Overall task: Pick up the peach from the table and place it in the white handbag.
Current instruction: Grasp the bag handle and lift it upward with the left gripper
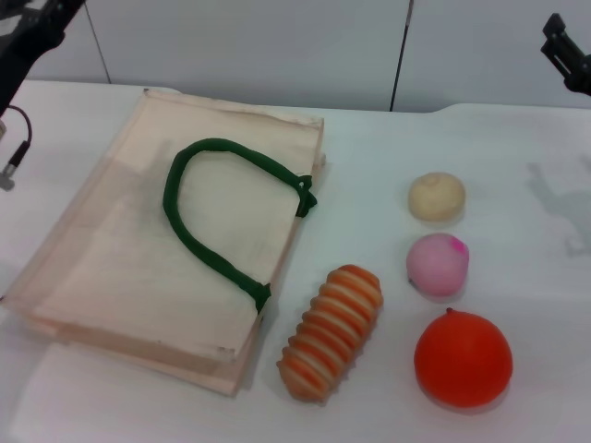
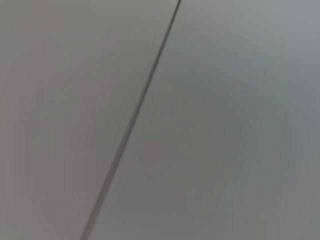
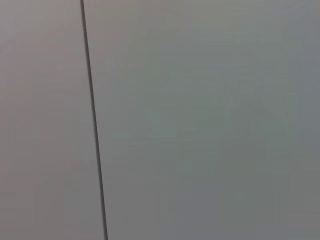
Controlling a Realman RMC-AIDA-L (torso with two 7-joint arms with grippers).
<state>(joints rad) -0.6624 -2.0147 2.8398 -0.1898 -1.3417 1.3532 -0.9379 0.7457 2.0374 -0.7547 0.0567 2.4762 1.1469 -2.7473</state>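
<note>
A pale-pink peach (image 1: 438, 264) with a magenta spot near its top is sitting untouched on the white worktop (image 1: 517, 157), on the robot's right side. It is lying in the middle of a short row of three round items: a cream-beige bun-like ball (image 1: 437, 197) is resting just behind it, toward the far wall, and a larger bright orange fruit (image 1: 463, 359) is sitting just in front of it, nearer the robot. None of the three is touching another.

A ribbed orange-and-cream striped toy (image 1: 331, 331) is lying at a slant between the fruit row and the white handbag (image 1: 157, 258). The handbag is lying flat on the robot's left side of the worktop, its dark green rope handle (image 1: 214, 220) looping across the top panel.

The left gripper (image 1: 32, 37) is hanging high at the far left corner, well apart from the handbag, and the right gripper (image 1: 568, 53) is poking in at the far right corner, well apart from the peach. Whether either gripper is spread or pressed together cannot be told. Both wrist views are facing only a plain grey wall panel with a dark seam (image 2: 135, 117).
</note>
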